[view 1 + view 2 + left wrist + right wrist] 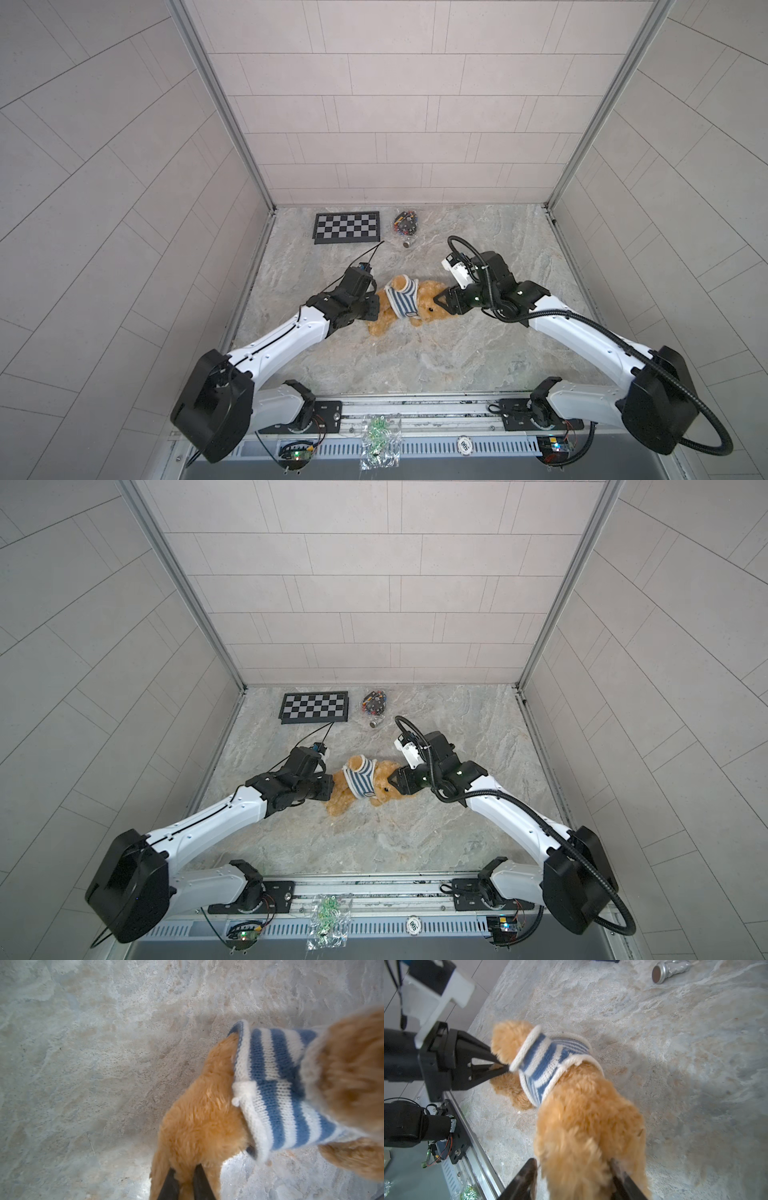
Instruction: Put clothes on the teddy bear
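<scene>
The left gripper [186, 1170] is closed on plush at the hind end of the teddy bear [430, 296], toward 9 o'clock. The bear is laid mid-table [415, 365], a striped shirt [402, 301] round its trunk. Its head points to 3 o'clock and is flanked by the spread jaws of the right gripper [572, 1161]. The bear is judged light, soft and yielding, best pinched at a limb. A chequered board [347, 227] is seen far off at 11 o'clock.

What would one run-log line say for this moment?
teddy bear: lying on table, striped shirt around torso | left hand: shut on a leg | right hand: open astride head
</scene>
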Available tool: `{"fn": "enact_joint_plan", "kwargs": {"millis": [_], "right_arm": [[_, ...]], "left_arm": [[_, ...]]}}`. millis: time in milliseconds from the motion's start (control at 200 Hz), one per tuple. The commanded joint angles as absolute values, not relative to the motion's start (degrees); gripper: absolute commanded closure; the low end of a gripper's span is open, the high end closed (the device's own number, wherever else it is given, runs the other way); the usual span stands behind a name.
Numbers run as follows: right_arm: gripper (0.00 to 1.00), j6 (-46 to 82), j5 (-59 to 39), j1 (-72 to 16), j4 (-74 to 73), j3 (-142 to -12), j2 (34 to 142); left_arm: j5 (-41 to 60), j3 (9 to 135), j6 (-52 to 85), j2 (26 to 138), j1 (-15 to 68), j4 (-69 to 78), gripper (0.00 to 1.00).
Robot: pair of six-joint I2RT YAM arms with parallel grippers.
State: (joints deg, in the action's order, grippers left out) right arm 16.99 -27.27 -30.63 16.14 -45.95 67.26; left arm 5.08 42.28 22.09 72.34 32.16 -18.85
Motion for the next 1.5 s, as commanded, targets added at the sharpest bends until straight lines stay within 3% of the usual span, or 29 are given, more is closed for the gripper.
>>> {"fn": "enact_joint_plan", "kwargs": {"millis": [0, 220, 861, 996, 1121, 1186, 1362, 1497], "right_arm": [[0.42, 17.5, -25.2, -30.0, 8.3, -40.3, 62.0], [0.41, 16.0, -22.7, -29.5, 7.5, -35.8, 57.8], [0.41, 13.8, -24.3, -28.1, -6.1, -35.2, 69.3], [0.56, 13.7, -26.1, -28.0, -9.0, -37.1, 72.6], [0.84, 13.7, -28.6, -28.0, -9.1, -38.1, 74.1], [0.92, 14.3, -29.3, -27.9, -9.0, -38.2, 73.6], [1.00, 15.8, -28.9, -28.1, -5.9, -37.3, 69.5], [1.00, 18.4, -31.4, -28.3, -6.0, -35.8, 67.4]], "left_arm": [[4.4, 45.2, 18.0, 75.8, 31.7, -20.3, 0.88], [3.5, 48.4, 15.0, 79.5, 31.7, -20.6, 0.90], [3.3, 50.9, 10.3, 85.2, 31.7, -17.0, 0.88], [3.1, 51.5, 10.1, 84.9, 31.7, -17.1, 0.88], [3.5, 52.2, 10.3, 83.8, 31.7, -17.6, 0.86], [3.6, 52.4, 10.7, 82.2, 31.7, -18.0, 0.79], [4.5, 51.0, 14.2, 73.3, 31.7, -20.2, 0.46], [9.6, 46.9, 22.0, 66.7, 31.8, -17.0, 0.38]]}}
